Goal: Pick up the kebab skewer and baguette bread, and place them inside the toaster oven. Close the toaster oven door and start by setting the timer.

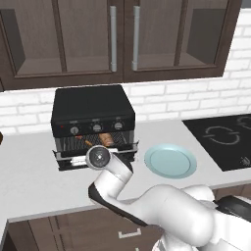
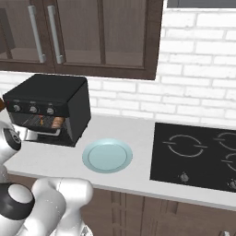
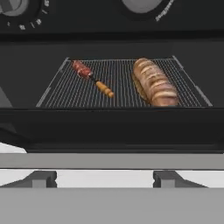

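The black toaster oven (image 1: 93, 110) (image 2: 69, 99) stands on the counter with its door (image 3: 109, 129) dropped open. On the wire rack (image 3: 122, 94) inside, the kebab skewer (image 3: 92, 78) (image 1: 88, 142) lies to the left and the golden-brown baguette bread (image 3: 155, 83) (image 1: 106, 139) (image 2: 58, 122) to the right, apart from each other. My gripper (image 3: 105, 179) hovers in front of the open door, level with its outer edge. Its fingertips (image 3: 39, 178) stand wide apart with nothing between them. Three silver knobs (image 3: 142, 4) show on the panel above the opening.
A pale blue plate (image 1: 170, 161) (image 2: 107, 155) lies on the counter right of the oven. A black cooktop (image 1: 225, 137) (image 2: 198, 154) lies farther right. Dark wall cabinets (image 1: 122, 39) hang above, and a white brick wall runs behind.
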